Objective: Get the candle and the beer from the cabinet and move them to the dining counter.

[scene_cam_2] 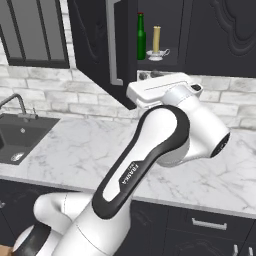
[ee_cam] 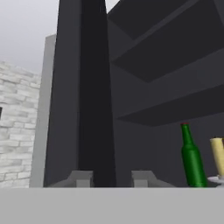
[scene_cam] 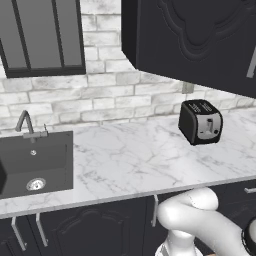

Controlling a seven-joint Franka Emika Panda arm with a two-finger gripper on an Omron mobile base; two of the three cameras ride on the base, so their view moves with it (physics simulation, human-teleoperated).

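Cabinet door (scene_cam_2: 100, 50) is standing open

We're seeing our jaws parted a bit on either side of the door's edge, gripping nothing; beer (scene_cam_2: 141, 37) and candle (scene_cam_2: 156, 40) are sitting together on the cabinet (scene_cam_2: 200, 35) shelf.

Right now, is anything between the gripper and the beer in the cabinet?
Yes, the open cabinet door's edge rises straight ahead of the gripper. The beer stands on the shelf to its right, beside the candle.
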